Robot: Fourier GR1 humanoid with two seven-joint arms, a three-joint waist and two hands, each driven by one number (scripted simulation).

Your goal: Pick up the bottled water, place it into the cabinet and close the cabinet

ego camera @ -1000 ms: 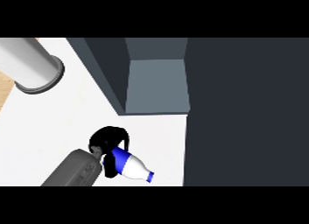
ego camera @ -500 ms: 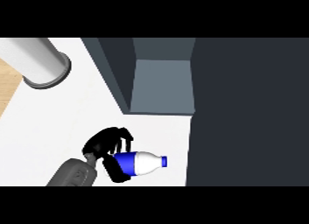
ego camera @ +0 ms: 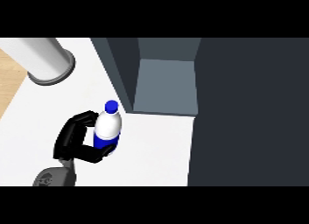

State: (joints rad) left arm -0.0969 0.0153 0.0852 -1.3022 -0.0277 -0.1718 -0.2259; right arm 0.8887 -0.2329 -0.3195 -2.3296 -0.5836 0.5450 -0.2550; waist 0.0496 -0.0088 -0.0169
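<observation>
Left hand [ego camera: 76, 139] curled round bottled water [ego camera: 108, 127], blue cap toward open cabinet [ego camera: 164, 87]

- One view only, the head view, so no part of the scene is shared between two views.
- It looks steeply down from above onto the white counter [ego camera: 156, 148].
- It faces toward 12 o'clock, where the open cabinet [ego camera: 166, 87] stands.
- It sits close in: the arm enters from the lower edge at 7 o'clock, cut by the frame.
</observation>
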